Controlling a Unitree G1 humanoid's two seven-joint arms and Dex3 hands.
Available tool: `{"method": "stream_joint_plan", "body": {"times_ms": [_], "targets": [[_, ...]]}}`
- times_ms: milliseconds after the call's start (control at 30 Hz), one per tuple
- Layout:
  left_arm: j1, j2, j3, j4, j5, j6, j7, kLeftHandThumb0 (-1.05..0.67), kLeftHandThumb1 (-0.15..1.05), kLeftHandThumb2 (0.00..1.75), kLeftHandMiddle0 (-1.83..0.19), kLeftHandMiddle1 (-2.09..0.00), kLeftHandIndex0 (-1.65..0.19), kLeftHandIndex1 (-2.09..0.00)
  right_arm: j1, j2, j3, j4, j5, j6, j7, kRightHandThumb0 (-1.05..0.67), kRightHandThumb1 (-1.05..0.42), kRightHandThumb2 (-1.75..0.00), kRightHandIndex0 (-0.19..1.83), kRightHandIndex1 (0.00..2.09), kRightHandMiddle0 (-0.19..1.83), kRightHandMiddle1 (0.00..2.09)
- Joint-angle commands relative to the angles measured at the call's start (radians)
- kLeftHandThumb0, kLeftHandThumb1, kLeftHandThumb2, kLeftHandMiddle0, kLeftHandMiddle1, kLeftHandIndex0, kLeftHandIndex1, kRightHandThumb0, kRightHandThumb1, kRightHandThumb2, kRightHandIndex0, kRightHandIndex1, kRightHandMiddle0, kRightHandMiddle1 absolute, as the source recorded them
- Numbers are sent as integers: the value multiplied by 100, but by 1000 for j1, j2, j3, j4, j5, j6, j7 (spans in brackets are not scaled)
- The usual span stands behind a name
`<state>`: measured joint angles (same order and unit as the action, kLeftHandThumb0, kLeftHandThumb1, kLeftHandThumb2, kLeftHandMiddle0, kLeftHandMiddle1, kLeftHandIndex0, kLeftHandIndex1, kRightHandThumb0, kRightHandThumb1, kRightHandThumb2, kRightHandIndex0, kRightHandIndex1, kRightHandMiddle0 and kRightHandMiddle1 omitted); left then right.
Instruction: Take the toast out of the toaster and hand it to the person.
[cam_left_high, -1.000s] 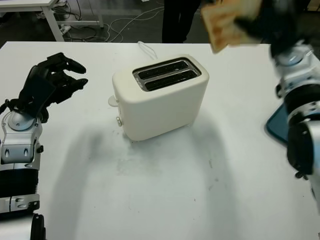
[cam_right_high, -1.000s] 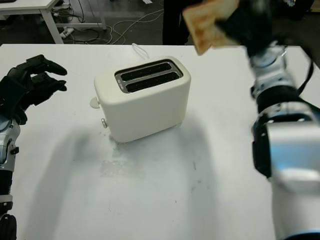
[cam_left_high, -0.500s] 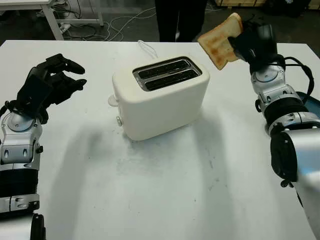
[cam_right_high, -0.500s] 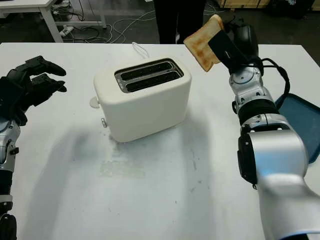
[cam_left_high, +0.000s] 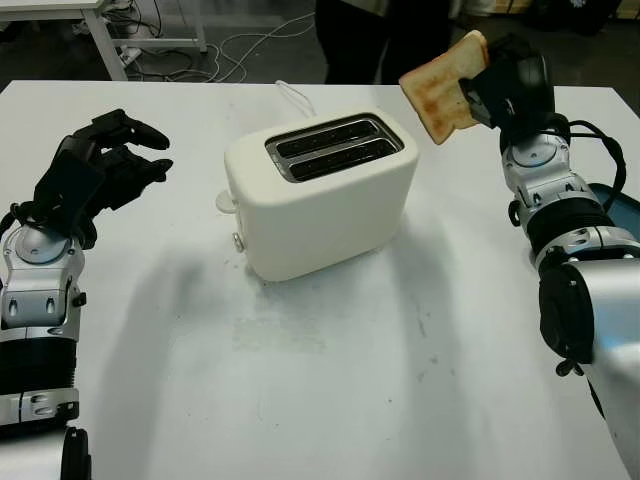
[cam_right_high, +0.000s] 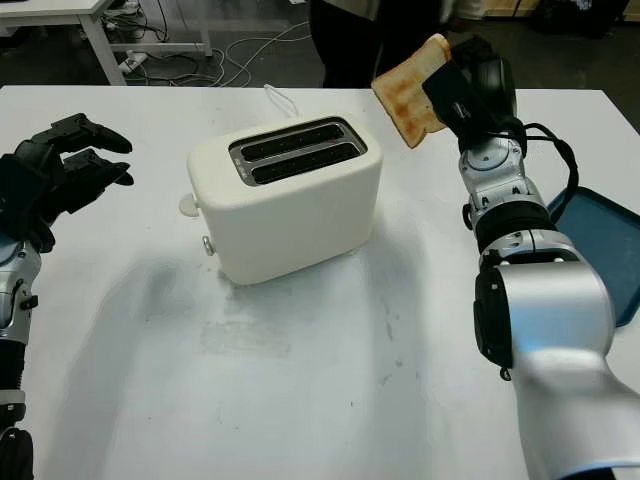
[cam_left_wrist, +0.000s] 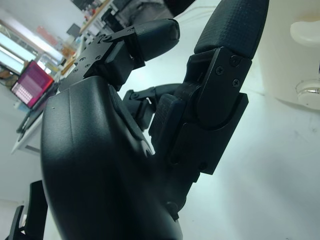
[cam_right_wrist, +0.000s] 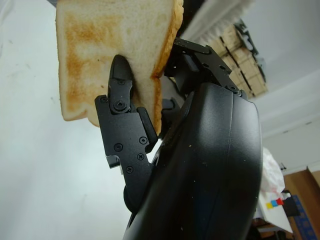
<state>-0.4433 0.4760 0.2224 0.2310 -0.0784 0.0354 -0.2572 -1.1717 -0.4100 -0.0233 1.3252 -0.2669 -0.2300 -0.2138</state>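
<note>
Toast (cam_left_high: 441, 88), browned and tilted, held aloft beyond the far right corner of the cream toaster (cam_left_high: 320, 192), pinched in the fingers of the right hand (cam_left_high: 503, 88). Person (cam_left_high: 375, 30) stands past the table's (cam_left_high: 330, 380) far edge; left hand (cam_left_high: 95, 170) empty, fingers curled, above the table's left side.

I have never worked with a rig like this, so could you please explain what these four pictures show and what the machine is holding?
This is a humanoid robot with two arms ending in black three-finger hands. Two pictures come from cameras in its head, looking down at a white table; the other two come from cameras at its wrists, very close to each hand. A cream two-slot toaster stands on the table, both slots empty. The right hand holds a slice of toast raised beyond the toaster, toward a person standing at the far edge. The left hand is at the table's left side, fingers curled, holding nothing. A blue tray lies at the right.
</note>
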Motion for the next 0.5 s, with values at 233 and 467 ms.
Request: {"method": "stream_joint_plan", "body": {"times_ms": [233,467], "targets": [[14,4,3,-4,2,-6,2,-105,84,0,-55,-138,-51,-131,-7,3,-2,-4,8,9,-20,-19,-92,-35,59,175,33,172],[15,2,7,-1,-7,-9,-3,-105,84,0,-54,-138,-50,-131,-11,-5,27,-4,-18,13,-32,-19,-92,-33,58,175,38,167]]}}
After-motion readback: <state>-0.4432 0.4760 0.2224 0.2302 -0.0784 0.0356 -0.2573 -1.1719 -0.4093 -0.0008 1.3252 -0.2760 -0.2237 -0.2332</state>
